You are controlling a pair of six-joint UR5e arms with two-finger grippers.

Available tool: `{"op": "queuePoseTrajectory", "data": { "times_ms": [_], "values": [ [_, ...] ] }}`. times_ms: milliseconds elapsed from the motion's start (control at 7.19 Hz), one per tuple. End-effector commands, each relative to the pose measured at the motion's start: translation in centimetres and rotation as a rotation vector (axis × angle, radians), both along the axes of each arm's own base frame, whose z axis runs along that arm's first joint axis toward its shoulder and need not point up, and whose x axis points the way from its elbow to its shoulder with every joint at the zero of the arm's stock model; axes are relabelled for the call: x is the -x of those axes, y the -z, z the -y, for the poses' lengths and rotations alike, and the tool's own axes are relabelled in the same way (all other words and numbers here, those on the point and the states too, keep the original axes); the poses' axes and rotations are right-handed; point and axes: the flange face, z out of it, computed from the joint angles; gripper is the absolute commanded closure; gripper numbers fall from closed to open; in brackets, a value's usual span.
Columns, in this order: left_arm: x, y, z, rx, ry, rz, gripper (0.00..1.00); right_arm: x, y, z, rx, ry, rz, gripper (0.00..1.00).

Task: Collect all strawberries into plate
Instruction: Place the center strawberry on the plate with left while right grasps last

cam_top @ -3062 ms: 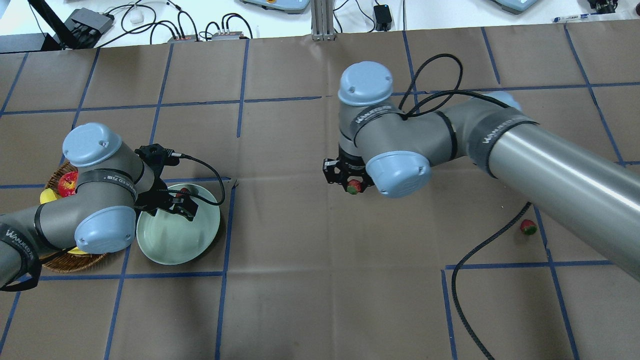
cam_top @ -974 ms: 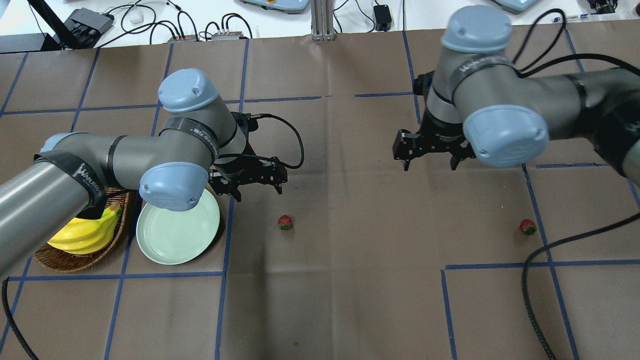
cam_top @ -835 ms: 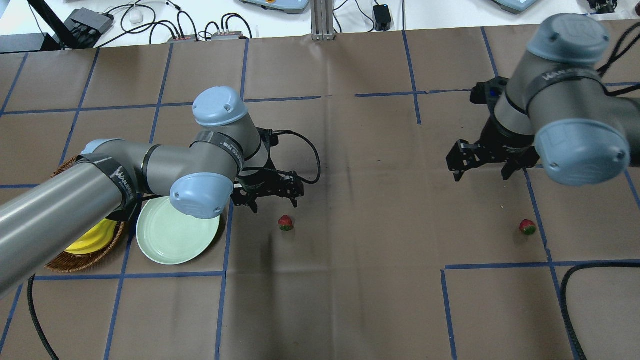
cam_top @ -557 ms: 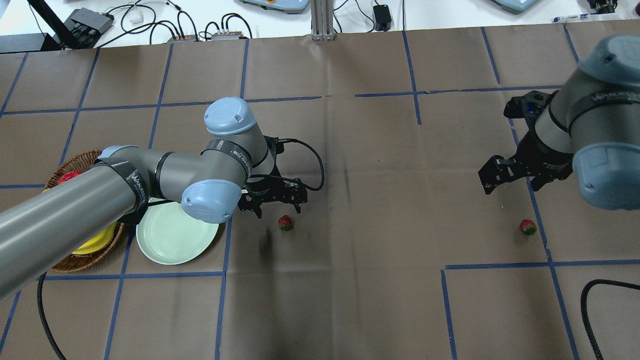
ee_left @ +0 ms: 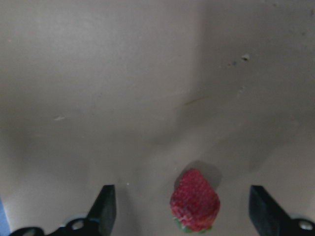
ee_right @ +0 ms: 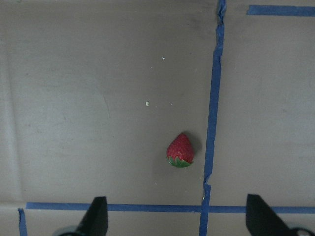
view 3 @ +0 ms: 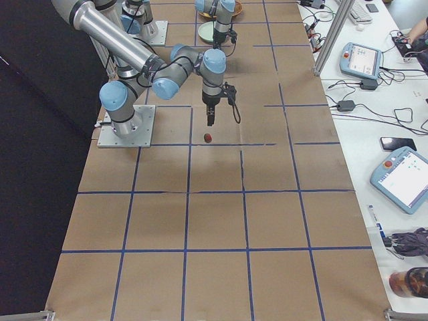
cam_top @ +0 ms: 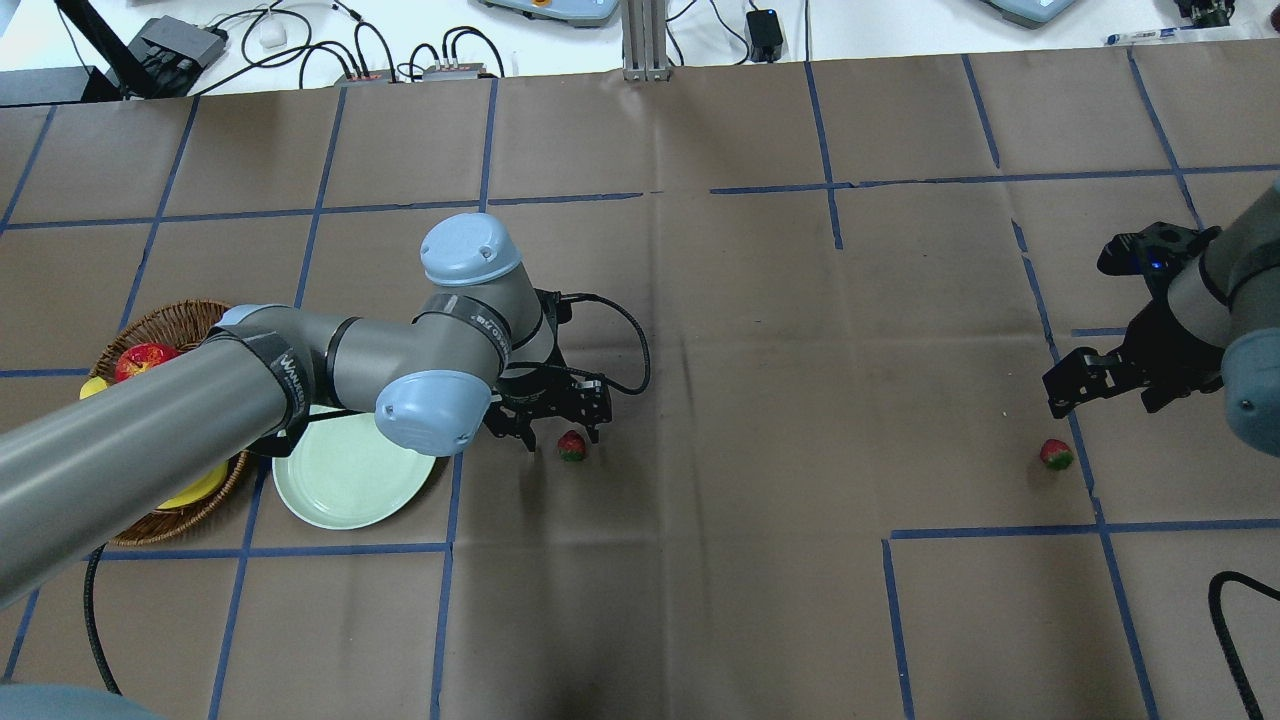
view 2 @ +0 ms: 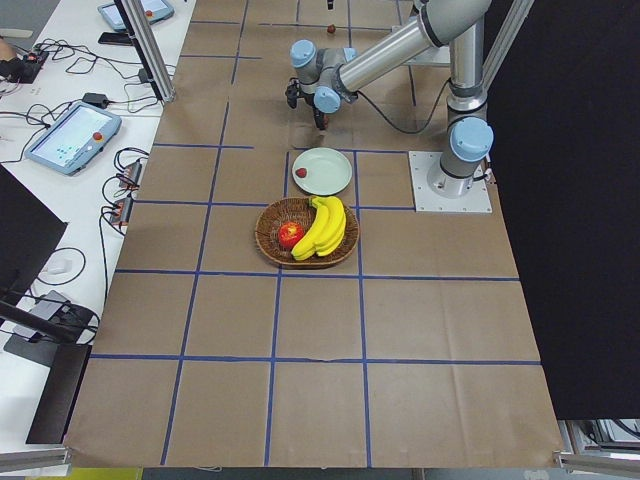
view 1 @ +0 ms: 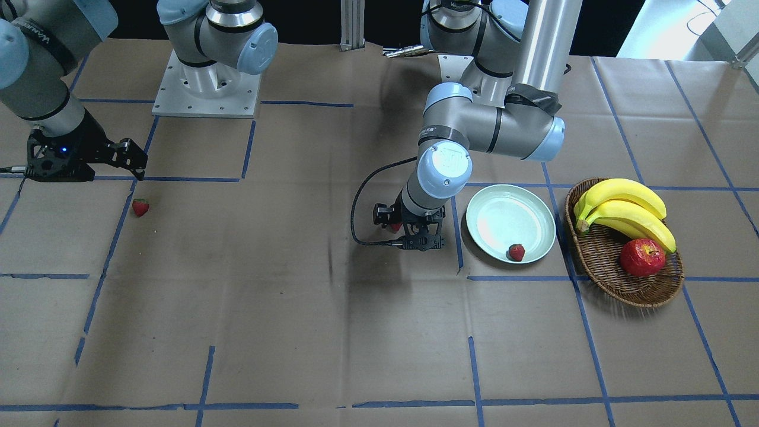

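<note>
The left pincer (cam_top: 562,438) and right pincer (cam_top: 1102,405) neared their strawberries (cam_top: 571,446).

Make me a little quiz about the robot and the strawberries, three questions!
1. How many strawberries lie in the plate right now?
2. True or false: the left gripper is shut on a strawberry.
3. What sits in the basket beside the bananas? A) an apple B) an orange C) a strawberry

Key:
1. One, near the rim.
2. False: its fingers are open, either side of a loose strawberry.
3. A, the red apple.
</note>
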Motion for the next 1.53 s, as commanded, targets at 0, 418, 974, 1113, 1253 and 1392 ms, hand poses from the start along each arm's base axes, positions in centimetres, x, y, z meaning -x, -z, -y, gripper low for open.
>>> {"op": "queuePoseTrajectory", "data": {
  "times_ms": [0, 418, 974, 1113, 1253, 1392],
  "values": [
    [0.1, 0.1, 0.0, -0.002, 0.005, -0.007, 0.56, 0.8, 5.3, 0.6, 0.010, 0.005, -0.006, 0.00],
    [-0.2, -0.7, 0.4, 0.015, 0.006, -0.010, 1.00, 1.0, 9.9, 1.1, -0.030, 0.006, 0.014, 0.01],
    [-13.5, -6.7, 3.0, 0.156, 0.191, 0.048, 1.00, 1.2, 11.8, 0.0, -0.108, -0.004, -0.020, 0.04],
    [-17.0, -5.5, 2.2, 0.132, 0.206, 0.035, 0.98, 1.0, 12.2, -0.4, -0.114, -0.004, -0.018, 0.13],
    [-20.3, -4.6, 1.4, 0.108, 0.189, 0.059, 0.97, 1.1, 12.1, -0.4, -0.117, -0.002, -0.027, 0.40],
    [-22.7, -4.2, 0.9, 0.095, 0.191, 0.058, 0.96, 1.2, 12.0, -0.3, -0.110, 0.000, -0.028, 0.60]
  ]
}}
